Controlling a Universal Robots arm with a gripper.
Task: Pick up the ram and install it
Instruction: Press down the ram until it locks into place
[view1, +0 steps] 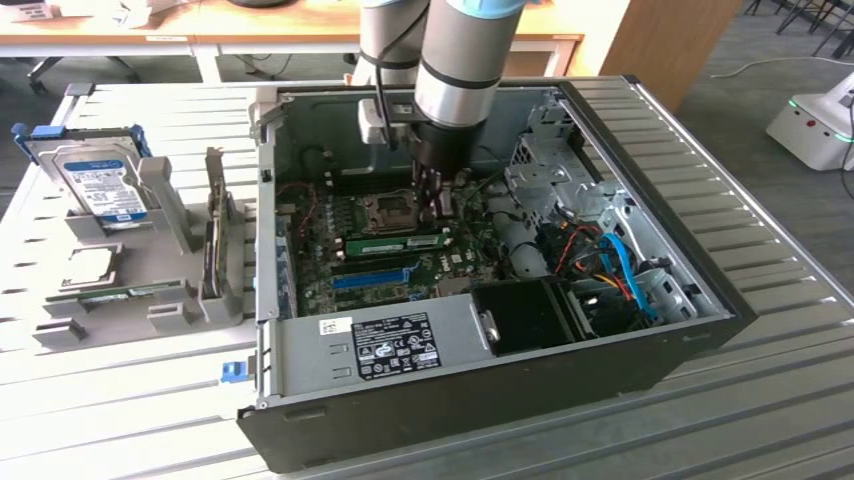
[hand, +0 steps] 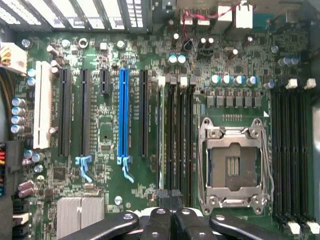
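at the near edge of the wrist view the fingers (hand: 172, 220) are pressed together, empty, just above the motherboard (hand: 110, 125). the ram (view1: 396, 243) stands in a slot beside the cpu socket (hand: 233, 167), inside the pc case (view1: 667, 345). the install step looks nearly done; any remaining move calls for a straight, even downward press.

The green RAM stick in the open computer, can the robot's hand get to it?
Probably yes. The hand hangs shut inside the open black computer case, close above the long green RAM stick on the motherboard, and nothing lies between them.
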